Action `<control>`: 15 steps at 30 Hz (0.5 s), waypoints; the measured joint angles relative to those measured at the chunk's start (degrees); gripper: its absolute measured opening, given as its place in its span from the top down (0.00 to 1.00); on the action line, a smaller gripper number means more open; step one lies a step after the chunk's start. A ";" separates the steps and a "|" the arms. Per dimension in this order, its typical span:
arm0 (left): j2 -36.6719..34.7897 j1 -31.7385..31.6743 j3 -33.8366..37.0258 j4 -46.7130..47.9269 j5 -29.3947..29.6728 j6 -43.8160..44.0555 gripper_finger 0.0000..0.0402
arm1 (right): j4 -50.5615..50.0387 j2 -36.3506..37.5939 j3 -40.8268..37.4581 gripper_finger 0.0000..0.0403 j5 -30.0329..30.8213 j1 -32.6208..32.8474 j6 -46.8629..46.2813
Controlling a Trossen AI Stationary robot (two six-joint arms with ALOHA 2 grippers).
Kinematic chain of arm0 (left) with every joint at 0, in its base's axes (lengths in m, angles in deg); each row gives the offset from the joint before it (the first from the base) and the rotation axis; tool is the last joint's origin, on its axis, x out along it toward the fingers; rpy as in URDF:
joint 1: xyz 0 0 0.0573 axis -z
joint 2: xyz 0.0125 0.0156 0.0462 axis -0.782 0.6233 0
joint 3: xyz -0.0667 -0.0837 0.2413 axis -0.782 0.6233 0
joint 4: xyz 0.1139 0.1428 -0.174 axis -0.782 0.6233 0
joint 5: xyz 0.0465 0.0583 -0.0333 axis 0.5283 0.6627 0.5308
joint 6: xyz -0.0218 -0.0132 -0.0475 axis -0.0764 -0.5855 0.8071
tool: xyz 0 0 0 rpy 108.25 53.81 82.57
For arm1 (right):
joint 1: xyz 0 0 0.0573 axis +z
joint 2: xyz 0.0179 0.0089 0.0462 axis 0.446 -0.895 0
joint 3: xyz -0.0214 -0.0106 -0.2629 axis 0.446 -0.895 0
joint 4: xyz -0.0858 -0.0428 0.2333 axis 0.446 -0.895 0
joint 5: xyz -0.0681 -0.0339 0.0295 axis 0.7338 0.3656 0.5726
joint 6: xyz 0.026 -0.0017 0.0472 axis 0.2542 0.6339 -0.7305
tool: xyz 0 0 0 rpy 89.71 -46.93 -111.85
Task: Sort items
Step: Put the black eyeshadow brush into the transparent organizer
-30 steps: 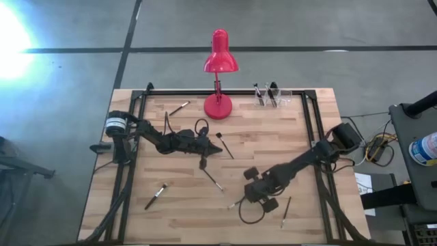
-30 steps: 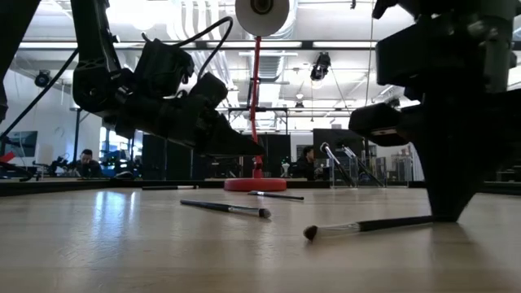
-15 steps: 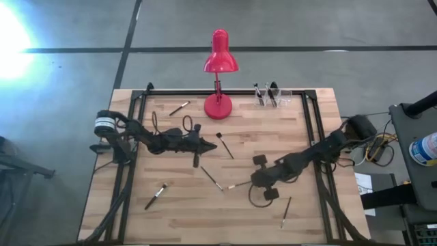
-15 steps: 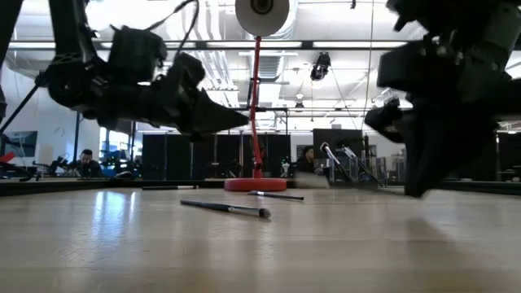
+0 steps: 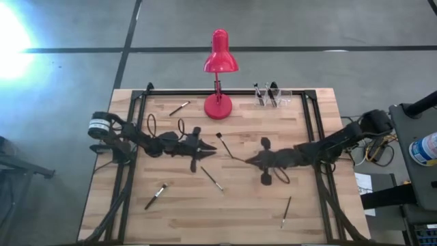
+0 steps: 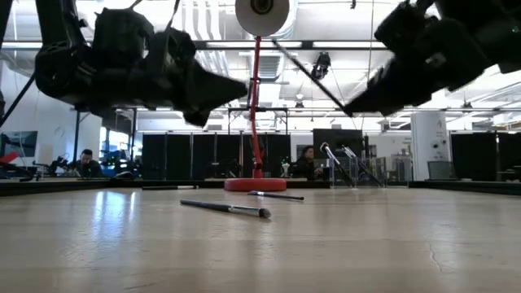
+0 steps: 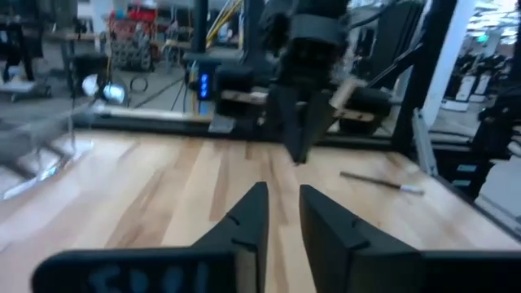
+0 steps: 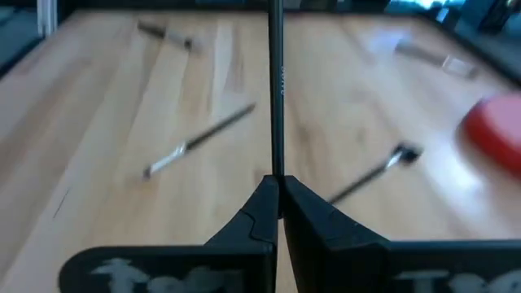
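Wooden worktop (image 5: 171, 219): right end effector (image 8: 273, 194) clamped on a brush (image 8: 275, 89), raised mid-table. Left end effector (image 7: 281, 216) slightly apart, empty. Risk: the thin handle pivots, slipping free.

Two dark, near-black jointed arms, each built of slim links with bulkier joint housings. Left arm (image 5: 147, 142): a cylindrical joint near the counter's left edge bears a white band; black cables loop along its links. Right arm (image 5: 321, 147): a rounded dark joint near the right edge, with a black cable loop beside the wrist. Each arm's jaws are two matte black, wedge-shaped fingers (image 7: 244, 228) tapering to narrow tips, mounted on a dark crossbar with faint markings.
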 joint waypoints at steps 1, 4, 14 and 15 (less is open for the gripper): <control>0.00 0.40 -0.45 -0.39 0.02 -0.47 0.82 | 1.62 0.34 -0.15 0.98 -0.07 -0.59 1.25; 0.08 1.37 -2.50 -1.26 0.33 -1.89 0.79 | 5.52 1.23 0.01 0.98 -0.68 -2.15 4.56; 0.15 1.84 -10.17 -1.61 0.16 -3.50 0.78 | 12.61 -2.30 4.96 0.98 -2.10 -2.94 11.18; 0.15 1.92 -10.76 -1.60 -0.39 -3.80 0.78 | 12.71 -2.98 5.65 0.98 -2.10 -2.94 11.26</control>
